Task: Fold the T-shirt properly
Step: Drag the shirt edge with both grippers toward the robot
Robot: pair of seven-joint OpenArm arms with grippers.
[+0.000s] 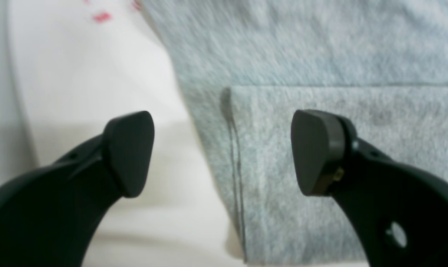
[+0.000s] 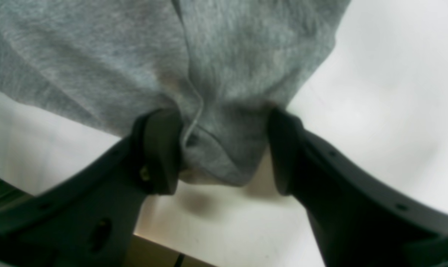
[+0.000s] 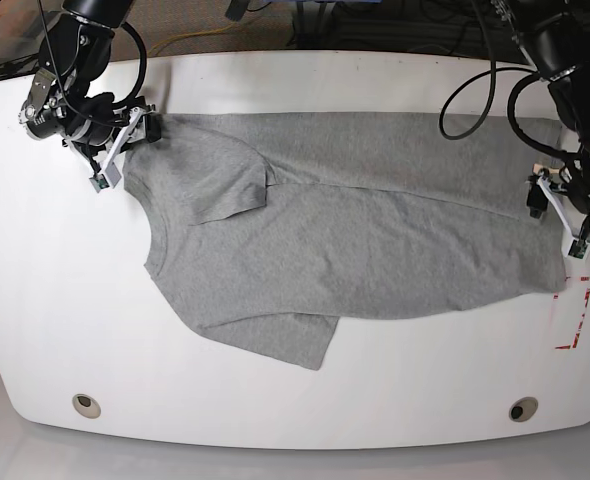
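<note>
Black fingers (image 1: 129,154) of the left end effector (image 1: 224,155) fill the foreground of the left wrist view, spread wide with nothing between them; the hemmed edge of the T-shirt (image 1: 320,111) lies on the desk (image 1: 98,92) below and beyond the gap, one finger over bare desk, the other over fabric. In the right wrist view the right end effector (image 2: 224,152) stands partly spread, with a bunched fold of the T-shirt (image 2: 224,148) hanging between its fingers (image 2: 161,152); the fabric touches the inner face of at least one finger, but whether it is clamped cannot be told. In the base view the T-shirt (image 3: 375,230) lies spread across the middle of the desk (image 3: 275,410), one sleeve folded inward over the body and the other sticking out unfolded at the front edge. The right end effector (image 3: 125,140) is at the shirt's shoulder corner, the left end effector (image 3: 565,210) at the opposite hem end. Red tape marks (image 3: 575,320) lie on the desk just beside the hem corner.
</note>
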